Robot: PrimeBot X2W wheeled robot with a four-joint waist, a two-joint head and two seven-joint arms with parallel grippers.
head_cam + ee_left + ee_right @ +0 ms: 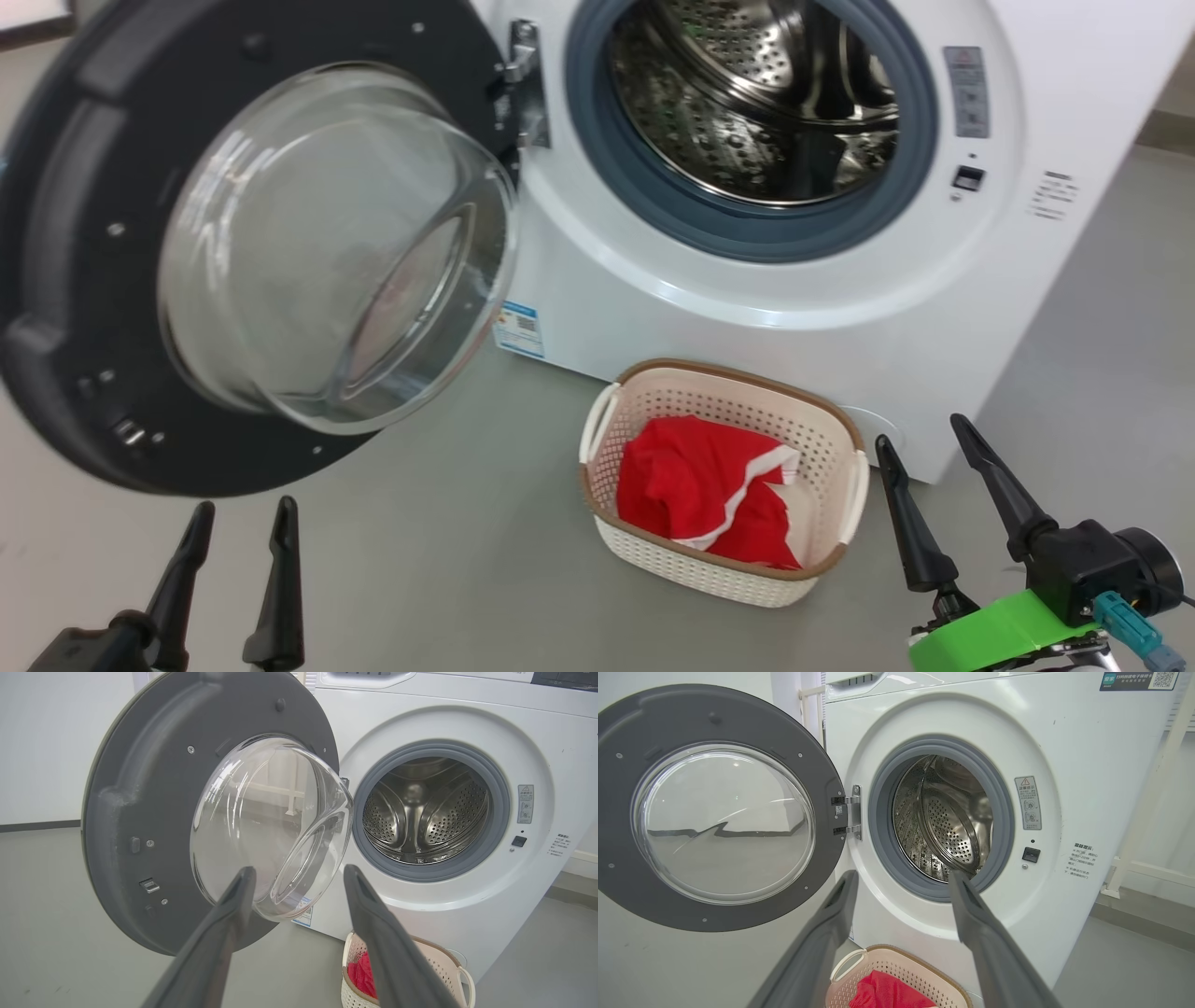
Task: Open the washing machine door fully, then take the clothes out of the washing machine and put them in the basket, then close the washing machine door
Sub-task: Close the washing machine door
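The washing machine [840,308] stands with its door [121,280] swung wide open to the left, glass bowl facing me. Its steel drum [756,103] looks bare inside. The red clothes [700,495] lie in the cream basket [607,439] on the floor in front of the machine. My left gripper [243,513] is open at the lower left, below the door's rim, holding nothing. At the lower right, beside the basket, my right gripper [924,439] is open and holds nothing too. The door [140,826] [626,891], the drum [425,812] [943,816] and the basket [444,966] [887,961] appear in both wrist views.
Grey floor [448,541] spreads between the door and the basket. A pale wall with a dark skirting line [37,825] runs left of the machine. White pipework [1148,826] stands to the machine's right.
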